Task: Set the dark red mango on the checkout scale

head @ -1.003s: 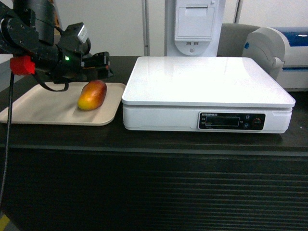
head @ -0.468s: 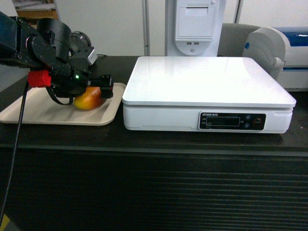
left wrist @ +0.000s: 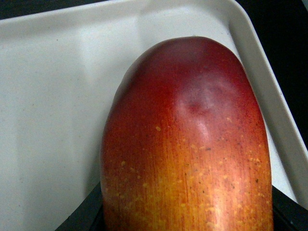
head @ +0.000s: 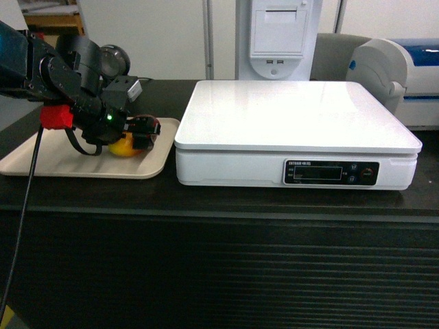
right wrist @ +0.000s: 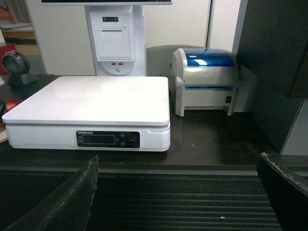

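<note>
- Mango first: the dark red mango (head: 125, 144) lies on the beige tray (head: 62, 159), which sits just left of the scale (head: 296, 137) on the checkout (head: 219, 267) counter.
- Left gripper (head: 140, 133) is down over the fruit, its black fingers (head: 146, 128) on either side of it; only the yellow-orange end shows beneath the arm in the head view.
- Left wrist view is filled by the mango (left wrist: 187, 144), red at the far end and orange near the camera, with dark finger parts at both bottom corners; the jaws bracket the fruit, but whether they press on it I cannot tell.
- Fruit rests on the tray (left wrist: 48, 120) floor near the rim closest to the scale.
- Right gripper (right wrist: 183, 192) is spread wide, nothing between its fingers (right wrist: 67, 197), held in front of the counter and facing the scale (right wrist: 91, 108).
- Scale platform is bare white, with a dark display strip on its front.
- Behind the scale stands a white receipt printer column (head: 278, 38); to the scale's right is a white and blue label printer (right wrist: 206, 79).
- Left of the scale, at the back of the counter, a round grey device (right wrist: 15, 67) stands.
</note>
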Motion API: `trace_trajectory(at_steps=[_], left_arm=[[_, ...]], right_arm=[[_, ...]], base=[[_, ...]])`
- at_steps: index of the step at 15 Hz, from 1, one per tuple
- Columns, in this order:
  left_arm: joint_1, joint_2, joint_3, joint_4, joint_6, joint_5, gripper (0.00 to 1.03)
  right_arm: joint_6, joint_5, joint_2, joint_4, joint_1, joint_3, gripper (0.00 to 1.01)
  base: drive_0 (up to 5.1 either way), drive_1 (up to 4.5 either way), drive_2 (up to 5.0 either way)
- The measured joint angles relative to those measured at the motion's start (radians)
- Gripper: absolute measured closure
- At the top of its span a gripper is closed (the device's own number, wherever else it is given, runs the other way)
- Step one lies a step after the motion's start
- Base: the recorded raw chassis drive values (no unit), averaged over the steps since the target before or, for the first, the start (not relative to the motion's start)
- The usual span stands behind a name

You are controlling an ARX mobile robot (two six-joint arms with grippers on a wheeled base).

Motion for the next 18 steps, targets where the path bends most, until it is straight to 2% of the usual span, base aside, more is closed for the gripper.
trace_trajectory(at_steps=[3, 7, 9, 10, 12, 13, 17, 18], left_arm=[[0.0, -0.034, -0.074, 0.064, 0.012, 0.001, 0.44], [-0.009, -0.233, -0.278, 0.2, 0.005, 0.035, 0.44], [-0.05, -0.399, -0.34, 0.268, -0.05, 0.072, 0.44], [-0.107, -0.475, -0.344, 0.291, -0.105, 0.092, 0.44], [-0.188, -0.499, -0.341, 0.285, -0.17, 0.094, 0.44], [-0.228, -0.489, -0.336, 0.267, -0.201, 0.084, 0.44], [-0.381, -0.382, -0.236, 0.201, -0.282, 0.01, 0.44], [-0.401, -0.359, -0.211, 0.189, -0.299, -0.004, 0.44]], right_arm=[[0.0, 0.0, 0.0, 0.0, 0.0, 0.0, 0.03], [0.0, 0.0, 0.0, 0.0, 0.0, 0.0, 0.03], [0.0, 0.0, 0.0, 0.0, 0.0, 0.0, 0.03], [0.0, 0.0, 0.0, 0.0, 0.0, 0.0, 0.03], [0.0, 0.0, 0.0, 0.0, 0.0, 0.0, 0.03], [0.0, 0.0, 0.0, 0.0, 0.0, 0.0, 0.03], [0.0, 0.0, 0.0, 0.0, 0.0, 0.0, 0.03], [0.0, 0.0, 0.0, 0.0, 0.0, 0.0, 0.03]], base=[[0.0, 0.0, 0.0], [0.0, 0.0, 0.0], [0.0, 0.0, 0.0], [0.0, 0.0, 0.0], [0.0, 0.0, 0.0], [0.0, 0.0, 0.0], [0.0, 0.0, 0.0], [0.0, 0.0, 0.0]])
